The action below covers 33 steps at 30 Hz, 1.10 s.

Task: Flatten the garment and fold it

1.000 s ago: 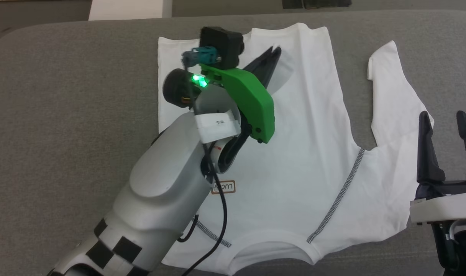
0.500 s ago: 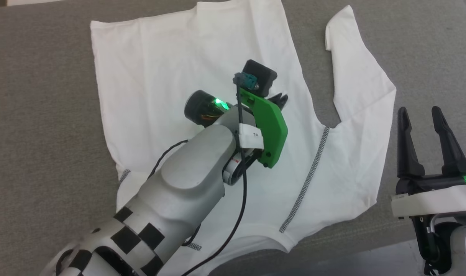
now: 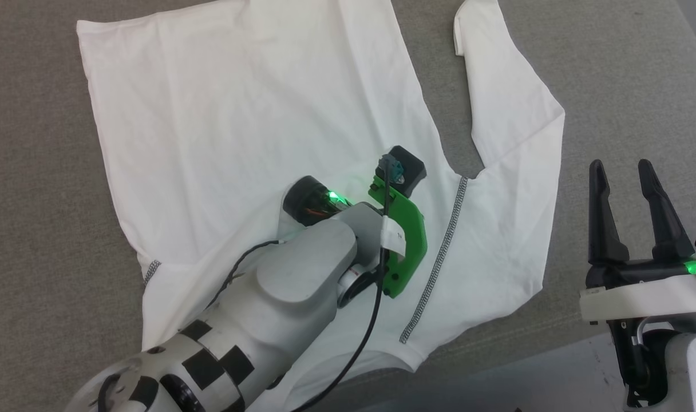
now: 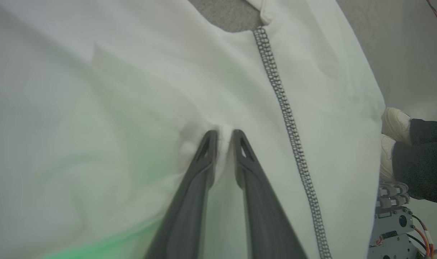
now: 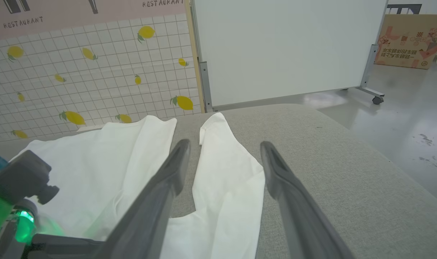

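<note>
Pull low and slow with the left gripper [image 4: 224, 138], pinched almost shut on a pucker of the white T-shirt [image 3: 239, 114] spread over frame centre and upper left. Leave the right gripper [image 3: 625, 171], agape and empty, lower right.

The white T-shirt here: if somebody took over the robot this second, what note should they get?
Left gripper: shut on a small pinch of the garment, just beside the zigzag seam.
Right gripper: open, empty, off the shirt's right edge.
Garment: spread mostly flat on the grey cushion, with the sleeve on the robot's right lying out to the side. The other sleeve can't be made out.
Done: flattening, nearly; whether any fold has been made can't be told.
Left: probably release the pinch, smooth the wrinkles, then make whatever folds are needed.
</note>
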{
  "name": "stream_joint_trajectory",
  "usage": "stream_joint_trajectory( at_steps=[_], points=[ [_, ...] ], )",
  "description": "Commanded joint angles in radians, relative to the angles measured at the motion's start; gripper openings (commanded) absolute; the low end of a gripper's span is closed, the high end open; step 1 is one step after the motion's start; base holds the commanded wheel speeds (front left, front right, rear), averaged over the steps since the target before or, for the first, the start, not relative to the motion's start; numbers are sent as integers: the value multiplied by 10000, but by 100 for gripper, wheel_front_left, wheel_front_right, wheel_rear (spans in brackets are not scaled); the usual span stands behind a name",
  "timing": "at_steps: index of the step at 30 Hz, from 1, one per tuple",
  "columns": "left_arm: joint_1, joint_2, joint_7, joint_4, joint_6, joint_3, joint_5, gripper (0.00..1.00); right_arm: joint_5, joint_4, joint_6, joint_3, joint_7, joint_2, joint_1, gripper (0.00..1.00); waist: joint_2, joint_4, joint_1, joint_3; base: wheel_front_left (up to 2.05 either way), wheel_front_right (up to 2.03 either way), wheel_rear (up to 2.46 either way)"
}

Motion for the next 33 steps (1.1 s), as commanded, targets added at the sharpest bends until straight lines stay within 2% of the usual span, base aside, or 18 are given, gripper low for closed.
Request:
stream_joint_trajectory(
  at_steps=[1, 4, 11, 14, 16, 21, 24, 27, 33],
  points=[
    [248, 8, 44, -6, -47, -141, -188, 100, 15, 10, -15, -10, -46, 3, -161, 100, -1, 124, 0, -119, 0, 0, 0],
    [180, 8, -560, -511, 54, 104, -616, 100, -76, -14, -15, -111, 28, 3, -150, 100, -1, 330, 0, -313, 0, 0, 0],
    [139, 104, -3472, -1648, 488, 1327, -985, 100, -549, -149, -15, -565, 486, 3, -186, 100, -1, 1133, 0, -768, 0, 0, 0],
    [359, 681, -4784, -2067, 829, 1955, -849, 100, -807, -59, -15, -720, 772, 3, -449, 100, -1, 1462, 0, -855, 0, 0, 0],
    [641, 1144, -5263, -2367, 1074, 2363, -787, 100, -987, 85, -15, -832, 963, 3, -703, 100, -1, 1650, 0, -848, 0, 0, 0],
    [1721, 2285, -5632, -3515, 1712, 3672, -361, 100, -1174, 932, -15, -1071, 1465, -269, -1806, 100, -1, 2058, 0, -648, 0, 0, 0],
    [2745, 2748, -5642, -4701, 2087, 5062, 253, 100, -1153, 1661, -15, -1235, 1653, -612, -2645, 100, -1, 2282, 0, -400, 0, 0, 0],
    [3752, 2921, -5645, -5661, 2216, 6275, 732, 100, -1146, 2449, -15, -1421, 1898, -941, -3560, 100, -1, 2462, 0, -91, 0, 0, 0],
    [5146, 2874, -5646, -7028, 2025, 8063, 1617, 100, -1140, 4408, -15, -1912, 2415, -1641, -5574, 100, -1, 2904, 0, 716, 0, 0, 0]
  ],
)
